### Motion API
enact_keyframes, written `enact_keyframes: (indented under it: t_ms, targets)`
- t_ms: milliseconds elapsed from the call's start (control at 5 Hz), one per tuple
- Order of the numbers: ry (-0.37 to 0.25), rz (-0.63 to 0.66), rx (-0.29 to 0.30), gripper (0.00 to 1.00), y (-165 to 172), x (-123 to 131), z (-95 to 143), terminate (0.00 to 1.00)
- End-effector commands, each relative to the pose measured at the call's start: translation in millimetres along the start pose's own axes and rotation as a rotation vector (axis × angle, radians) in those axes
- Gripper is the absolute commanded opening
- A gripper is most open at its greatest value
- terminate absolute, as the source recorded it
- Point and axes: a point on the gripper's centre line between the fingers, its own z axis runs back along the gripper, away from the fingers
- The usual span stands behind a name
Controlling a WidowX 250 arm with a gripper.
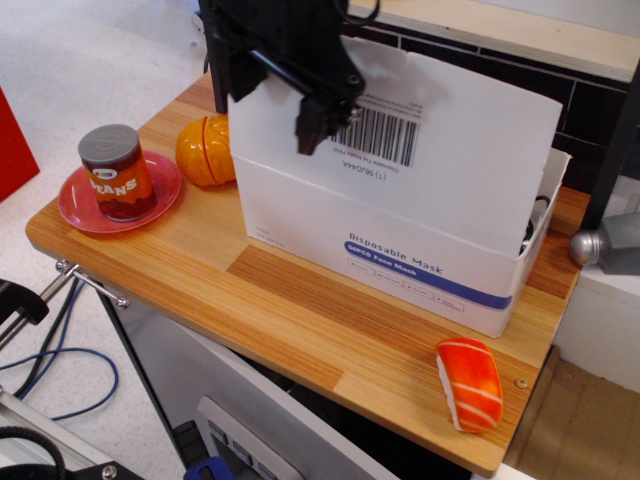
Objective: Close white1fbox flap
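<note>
The white1fbox [330, 225] stands on the wooden table [200, 290], its blue "Disposable Mask" label [395, 262] facing me. Its flap [480, 150] stands about upright above the front wall, with the barcode [375, 135] facing me. My black gripper [308, 135] hangs in front of the flap's left part, its tip next to the barcode. The fingers stand apart with a clear gap and hold nothing. I cannot tell if the tip touches the flap. The flap hides most of the box's inside; a bit of black cable [540, 215] shows at the right end.
A beans can [118, 170] stands on a red plate [75, 210] at the left. An orange toy pumpkin [203, 150] sits by the box's left end. A salmon sushi toy [469, 383] lies at the front right. A black tiled wall [600, 110] rises behind.
</note>
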Motion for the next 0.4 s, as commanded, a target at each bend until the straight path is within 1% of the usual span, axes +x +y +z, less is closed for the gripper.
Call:
enact_keyframes:
  t_ms: [0,200]
  targets:
    - [-0.075,-0.01,0.001,1.0,3.2,44.4,-8.4,0.0]
    - [-0.07,0.0,-0.05,1.0,0.7,49.8,-25.8,0.0]
